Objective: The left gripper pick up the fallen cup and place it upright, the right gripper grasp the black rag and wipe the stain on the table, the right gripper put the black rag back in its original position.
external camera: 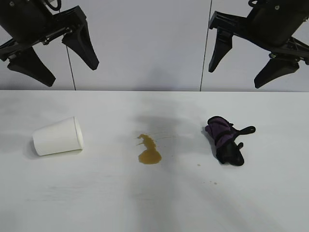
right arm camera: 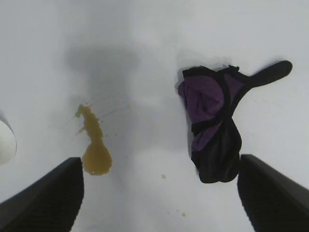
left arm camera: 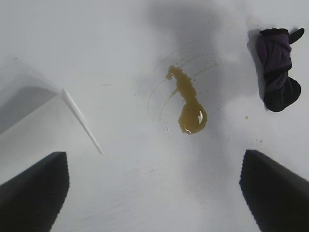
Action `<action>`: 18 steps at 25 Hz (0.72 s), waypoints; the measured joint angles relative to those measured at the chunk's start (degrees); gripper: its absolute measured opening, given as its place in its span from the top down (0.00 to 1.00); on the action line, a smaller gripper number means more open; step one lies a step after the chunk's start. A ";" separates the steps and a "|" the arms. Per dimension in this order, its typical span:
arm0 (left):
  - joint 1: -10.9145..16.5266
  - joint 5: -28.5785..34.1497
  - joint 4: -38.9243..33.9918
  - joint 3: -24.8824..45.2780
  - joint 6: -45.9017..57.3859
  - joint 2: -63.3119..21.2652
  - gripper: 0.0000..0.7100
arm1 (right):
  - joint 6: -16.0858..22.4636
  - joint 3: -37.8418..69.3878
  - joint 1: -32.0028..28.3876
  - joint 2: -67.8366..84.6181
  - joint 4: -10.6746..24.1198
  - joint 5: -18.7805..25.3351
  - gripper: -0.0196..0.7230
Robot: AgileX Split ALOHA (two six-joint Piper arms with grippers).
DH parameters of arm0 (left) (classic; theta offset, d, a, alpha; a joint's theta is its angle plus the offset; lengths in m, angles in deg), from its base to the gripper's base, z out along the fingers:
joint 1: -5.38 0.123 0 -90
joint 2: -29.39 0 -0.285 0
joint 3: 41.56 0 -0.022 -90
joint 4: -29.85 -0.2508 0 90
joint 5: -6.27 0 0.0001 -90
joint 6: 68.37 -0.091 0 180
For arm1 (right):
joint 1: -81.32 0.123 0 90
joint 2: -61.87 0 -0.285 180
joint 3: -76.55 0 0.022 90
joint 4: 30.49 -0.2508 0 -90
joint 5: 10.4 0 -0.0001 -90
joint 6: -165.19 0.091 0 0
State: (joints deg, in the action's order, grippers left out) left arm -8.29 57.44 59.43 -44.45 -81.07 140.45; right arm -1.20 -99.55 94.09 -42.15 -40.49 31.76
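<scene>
A white paper cup (external camera: pixel 58 136) lies on its side at the table's left, mouth toward the centre; its rim (left arm camera: pixel 81 121) shows in the left wrist view. An amber-brown stain (external camera: pixel 149 150) sits mid-table, also seen in the left wrist view (left arm camera: pixel 189 107) and the right wrist view (right arm camera: pixel 94 147). The black rag (external camera: pixel 225 141) with purple folds lies at the right, also in the left wrist view (left arm camera: pixel 277 67) and the right wrist view (right arm camera: pixel 214 123). My left gripper (external camera: pixel 58 60) hangs open high above the cup. My right gripper (external camera: pixel 246 65) hangs open high above the rag.
The white table (external camera: pixel 96 198) runs the full width, with a pale wall behind it. A few tiny amber droplets (external camera: pixel 198 165) lie between the stain and the rag.
</scene>
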 joint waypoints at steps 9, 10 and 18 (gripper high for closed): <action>0.00 0.00 0.00 0.00 0.00 0.00 0.02 | 0.00 0.00 0.00 0.00 0.00 0.11 0.16; 0.00 0.00 0.00 0.00 0.00 0.00 0.02 | 0.00 0.00 0.00 0.00 0.00 0.11 0.16; 0.00 0.00 0.71 0.00 0.00 0.00 0.02 | 0.00 0.00 0.00 0.00 0.00 1.05 0.16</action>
State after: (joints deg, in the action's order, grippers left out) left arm -8.29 57.44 60.14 -44.45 -81.07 140.45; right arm -1.20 -99.55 94.09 -42.15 -40.49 32.81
